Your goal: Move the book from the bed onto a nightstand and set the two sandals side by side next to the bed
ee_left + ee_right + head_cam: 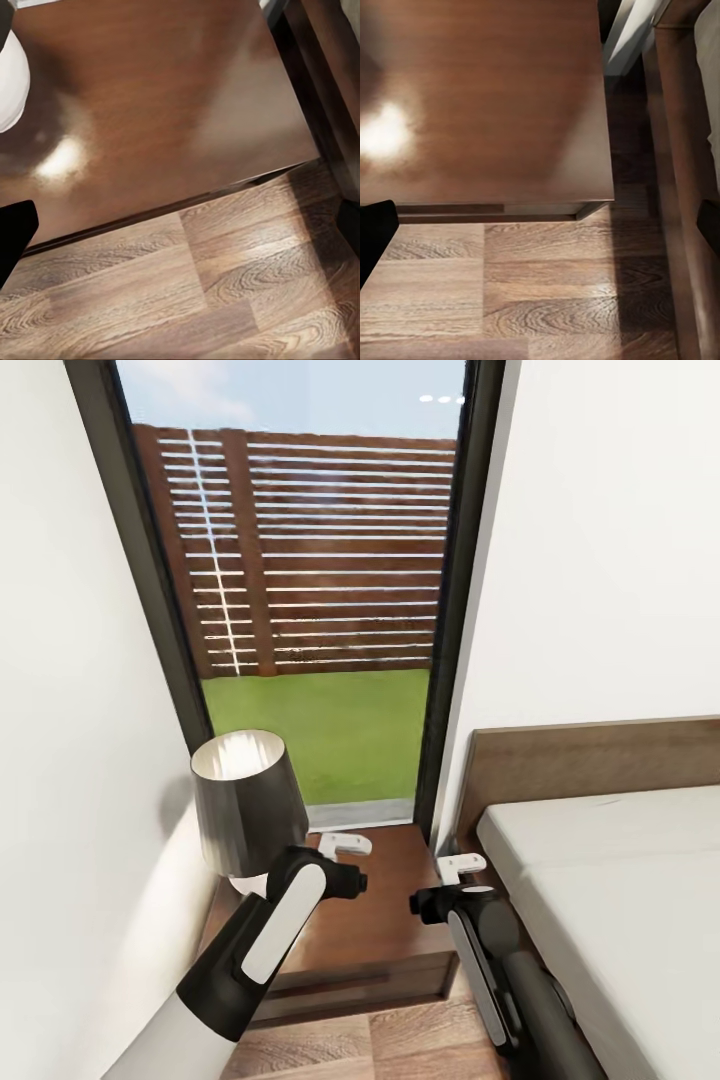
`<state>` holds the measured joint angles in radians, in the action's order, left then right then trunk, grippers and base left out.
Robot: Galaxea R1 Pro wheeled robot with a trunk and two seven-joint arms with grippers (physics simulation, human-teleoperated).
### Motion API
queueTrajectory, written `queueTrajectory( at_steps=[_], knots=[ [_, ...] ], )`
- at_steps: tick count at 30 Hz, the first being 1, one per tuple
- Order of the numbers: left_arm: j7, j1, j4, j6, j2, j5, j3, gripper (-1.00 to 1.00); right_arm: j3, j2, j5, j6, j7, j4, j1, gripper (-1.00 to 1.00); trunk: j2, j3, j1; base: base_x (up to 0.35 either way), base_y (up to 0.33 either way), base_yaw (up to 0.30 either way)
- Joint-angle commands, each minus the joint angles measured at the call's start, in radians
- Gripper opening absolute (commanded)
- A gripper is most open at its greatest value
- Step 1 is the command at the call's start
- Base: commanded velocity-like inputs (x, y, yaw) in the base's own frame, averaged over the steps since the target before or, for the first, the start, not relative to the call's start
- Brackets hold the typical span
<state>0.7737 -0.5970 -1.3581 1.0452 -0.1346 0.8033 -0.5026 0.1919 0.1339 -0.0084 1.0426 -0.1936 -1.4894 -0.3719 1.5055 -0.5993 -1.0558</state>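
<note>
The glossy reddish-brown nightstand [390, 925] stands below me between the white wall and the bed [620, 880], whose off-white mattress and brown headboard lie to the right. My left gripper [345, 847] hovers over the nightstand's top [165, 97], open, with nothing between its dark fingertips [13, 236]. My right gripper [460, 867] hangs open and empty over the nightstand's right edge [487, 90], beside the bed frame [675, 150]. The book and the sandals are out of view.
A dark-shaded lamp [245, 800] with a white base [11, 82] occupies the nightstand's left rear. Behind it a tall dark-framed window shows grass and a wooden fence. Brown plank floor [420, 1040] runs in front of the nightstand.
</note>
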Motion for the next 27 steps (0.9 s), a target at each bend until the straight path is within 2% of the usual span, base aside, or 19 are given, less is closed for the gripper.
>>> queueTrajectory(
  at_steps=[1, 27],
  knots=[
    [0.009, -0.001, 0.001, 0.002, 0.001, 0.010, -0.001, 1.00, 0.001, 0.000, -0.001, 0.005, -0.004, -0.001, -0.001, 1.00, 0.001, -0.001, 0.000, 0.000, 0.000, -0.067],
    [0.002, -0.001, 0.013, 0.002, 0.003, 0.011, -0.002, 1.00, -0.001, 0.000, -0.002, 0.005, -0.004, -0.002, -0.001, 1.00, 0.001, -0.001, 0.000, 0.000, 0.000, -0.093]
  ],
)
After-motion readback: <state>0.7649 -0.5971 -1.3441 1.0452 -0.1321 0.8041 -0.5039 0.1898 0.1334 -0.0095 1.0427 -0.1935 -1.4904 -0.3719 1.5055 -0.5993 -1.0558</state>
